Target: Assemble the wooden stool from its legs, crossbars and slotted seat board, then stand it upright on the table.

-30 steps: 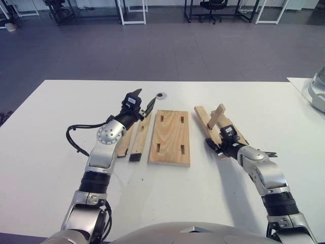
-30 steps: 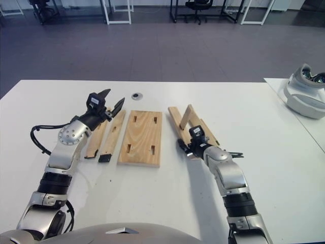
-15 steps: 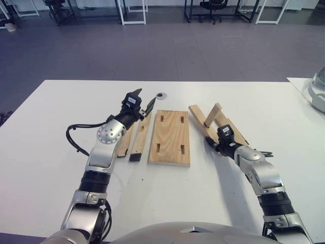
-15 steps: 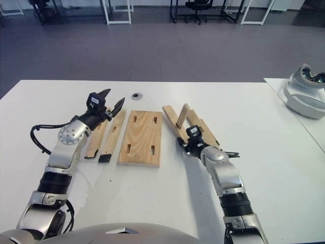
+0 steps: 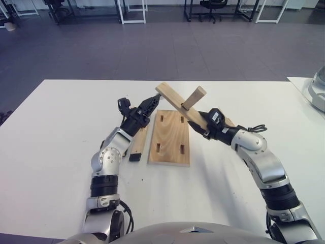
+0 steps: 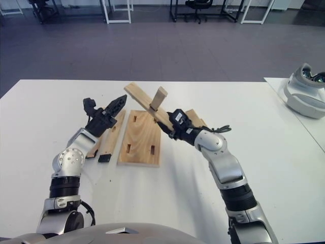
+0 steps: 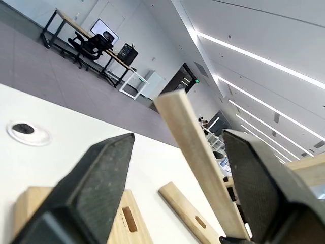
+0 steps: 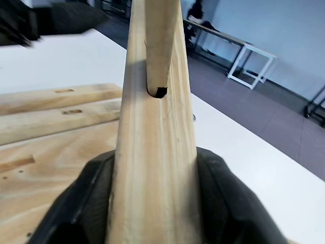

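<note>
My right gripper is shut on the lower end of a wooden leg and holds it slanted in the air above the far end of the slotted seat board. A short crossbar sticks up from a slot in that leg. The right wrist view shows the leg clamped between the black fingers. My left gripper is open at the leg's raised end. In the left wrist view the leg runs between its spread fingers without clear contact.
Two more legs lie flat on the table left of the seat board, and another wooden piece lies behind my right wrist. A cable grommet sits in the tabletop. A white headset rests at the far right.
My right gripper has lifted the leg with its crossbar off the table and swung it left over the seat board. The left gripper has turned toward the leg's raised end.
</note>
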`<state>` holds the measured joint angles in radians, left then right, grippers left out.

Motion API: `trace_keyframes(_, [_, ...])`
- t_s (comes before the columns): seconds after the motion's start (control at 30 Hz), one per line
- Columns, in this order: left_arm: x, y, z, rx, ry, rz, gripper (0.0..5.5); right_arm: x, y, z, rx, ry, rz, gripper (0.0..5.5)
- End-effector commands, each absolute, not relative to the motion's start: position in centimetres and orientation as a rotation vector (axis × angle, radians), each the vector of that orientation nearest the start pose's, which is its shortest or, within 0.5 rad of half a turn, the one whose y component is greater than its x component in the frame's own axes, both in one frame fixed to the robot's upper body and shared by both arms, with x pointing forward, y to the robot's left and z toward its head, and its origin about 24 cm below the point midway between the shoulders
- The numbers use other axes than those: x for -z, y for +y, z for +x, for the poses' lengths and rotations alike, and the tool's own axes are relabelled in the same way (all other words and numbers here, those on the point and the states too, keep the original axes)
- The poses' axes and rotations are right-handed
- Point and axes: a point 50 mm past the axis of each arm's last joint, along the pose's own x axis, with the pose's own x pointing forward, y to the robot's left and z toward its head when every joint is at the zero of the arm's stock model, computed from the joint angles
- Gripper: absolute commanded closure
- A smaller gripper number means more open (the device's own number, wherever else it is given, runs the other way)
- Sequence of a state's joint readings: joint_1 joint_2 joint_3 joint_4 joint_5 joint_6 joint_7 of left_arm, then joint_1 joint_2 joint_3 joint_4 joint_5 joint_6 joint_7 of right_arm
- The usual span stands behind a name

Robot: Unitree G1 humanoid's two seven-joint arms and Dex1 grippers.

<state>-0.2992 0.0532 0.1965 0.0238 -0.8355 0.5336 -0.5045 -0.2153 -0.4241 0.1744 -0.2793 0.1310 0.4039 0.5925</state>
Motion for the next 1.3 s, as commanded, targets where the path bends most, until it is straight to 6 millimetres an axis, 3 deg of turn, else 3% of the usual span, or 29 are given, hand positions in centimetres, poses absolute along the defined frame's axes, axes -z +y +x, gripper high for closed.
trace_keyframes(0.03, [-10.6, 12.9, 28.9, 0.733, 0.011, -0.850, 2.31, -11.8, -12.6, 25.9, -0.861, 0.017, -0.346, 3.40])
trace_keyframes(0.23, [-11.7, 12.3, 28.1, 0.817, -0.016, -0.884, 2.31, -11.3, -11.7, 25.3, -0.938, 0.018, -0.349, 3.40])
trace_keyframes(0.6, [-10.1, 11.9, 28.8, 0.726, 0.050, -0.971, 4.22, -11.4, -11.5, 24.8, -0.941, -0.021, -0.357, 3.42])
trace_keyframes(0.83, [-10.0, 11.3, 28.4, 0.705, 0.050, -1.016, 4.36, -11.4, -11.5, 25.1, -0.952, -0.024, -0.348, 3.43])
trace_keyframes(0.9, [-10.2, 11.5, 28.3, 0.696, 0.035, -1.021, 4.44, -11.3, -11.6, 25.4, -0.924, -0.017, -0.355, 2.90])
trace_keyframes(1.1, [-11.4, 13.9, 27.4, 0.528, 0.009, -0.929, 4.49, -10.3, -12.8, 25.2, -0.873, 0.032, -0.346, 1.84])
trace_keyframes(1.3, [-12.8, 17.8, 24.1, 0.242, 0.058, -0.663, 4.49, -9.0, -16.0, 24.1, -0.735, 0.115, -0.345, 1.81])
